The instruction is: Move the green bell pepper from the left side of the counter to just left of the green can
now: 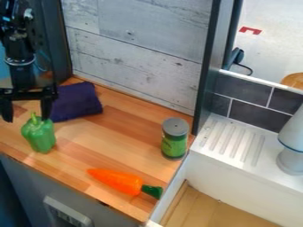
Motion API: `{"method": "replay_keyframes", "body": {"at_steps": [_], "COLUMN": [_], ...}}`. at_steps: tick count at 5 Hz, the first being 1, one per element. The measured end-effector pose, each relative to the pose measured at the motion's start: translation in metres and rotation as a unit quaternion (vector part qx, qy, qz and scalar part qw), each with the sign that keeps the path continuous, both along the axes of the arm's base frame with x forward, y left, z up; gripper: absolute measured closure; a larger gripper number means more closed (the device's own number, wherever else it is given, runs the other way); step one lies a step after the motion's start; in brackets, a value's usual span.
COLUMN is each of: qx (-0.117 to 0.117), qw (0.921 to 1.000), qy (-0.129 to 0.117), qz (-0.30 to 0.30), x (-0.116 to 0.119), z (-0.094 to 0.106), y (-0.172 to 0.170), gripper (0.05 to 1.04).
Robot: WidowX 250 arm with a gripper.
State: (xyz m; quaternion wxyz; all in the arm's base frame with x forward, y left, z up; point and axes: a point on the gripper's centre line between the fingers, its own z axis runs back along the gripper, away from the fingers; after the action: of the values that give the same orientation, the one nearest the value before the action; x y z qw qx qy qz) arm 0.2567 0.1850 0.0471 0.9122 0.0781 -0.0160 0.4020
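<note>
- We see the gripper at the upper left, hanging over the counter with its fingers spread wide, one well to each side.
- We find the pepper just below it, green and upright on the wood near the front edge; its stem points up toward the gap between the fingertips.
- Beside the pepper, toward the wall, we have a dark purple cloth, bunched up; one of the fingers overlaps its left side in our view.
- Near the counter's right side we see a can, upright, with a grey lid and a green label.
- In front of the can lies the carrot, orange, set at a slant: its thin tip points toward the pepper and its dark green end toward the counter's right corner.
- Behind the counter we have the wall of pale grey boards, with a dark post at its right end.
- To the right of the post we see dark grey tiles and, in front of them, a white ledge with grooves; a pale jug-like object stands at its far right.
</note>
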Motion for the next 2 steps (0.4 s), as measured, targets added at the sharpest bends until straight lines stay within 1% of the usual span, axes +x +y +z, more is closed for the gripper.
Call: {"method": "replay_keyframes", "body": {"at_steps": [1,2], "qx": [-0.008,-0.007], "qw": [1.0,1.0], "qy": [0.001,0.0], "qz": [0.001,0.005], "x": [-0.0013,-0.0013], "z": [-0.0019,-0.0022], "y": [-0.003,-0.0031], "gripper": [0.369,0.66]}}
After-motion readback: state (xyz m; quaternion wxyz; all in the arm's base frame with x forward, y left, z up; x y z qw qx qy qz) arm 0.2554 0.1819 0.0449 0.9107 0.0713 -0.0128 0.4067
